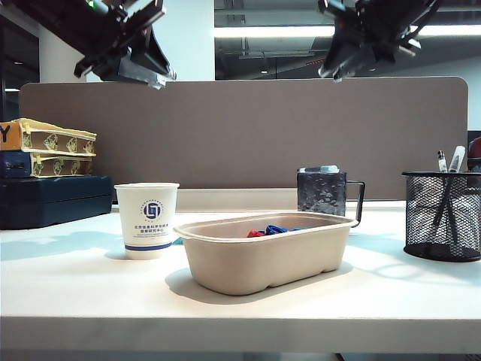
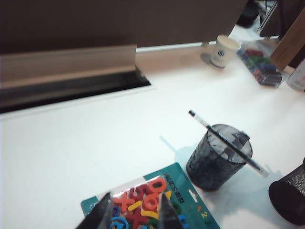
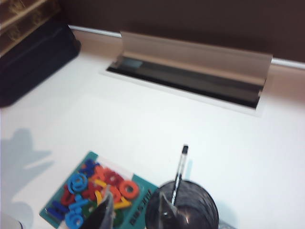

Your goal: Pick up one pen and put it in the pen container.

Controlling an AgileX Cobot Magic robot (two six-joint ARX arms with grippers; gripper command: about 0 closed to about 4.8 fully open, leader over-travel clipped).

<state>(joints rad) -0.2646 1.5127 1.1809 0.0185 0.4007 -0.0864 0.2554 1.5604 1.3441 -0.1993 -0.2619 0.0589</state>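
Tray (image 1: 263, 259) up front, pen (image 2: 224, 140) balanced on mug (image 2: 209, 167): easily knocked off

Exterior view: pen container (image 1: 442, 214) far right, pens already inside; left gripper (image 1: 131, 56) and right gripper (image 1: 361, 45) high above the table.
Left wrist view: jaws part open, empty, over letter pack (image 2: 190, 210); pen lying across mug rim, container just beside.
Right wrist view: jaws parted, empty, above the mug.
Off-centre pinch likely to roll pen off or tip mug.
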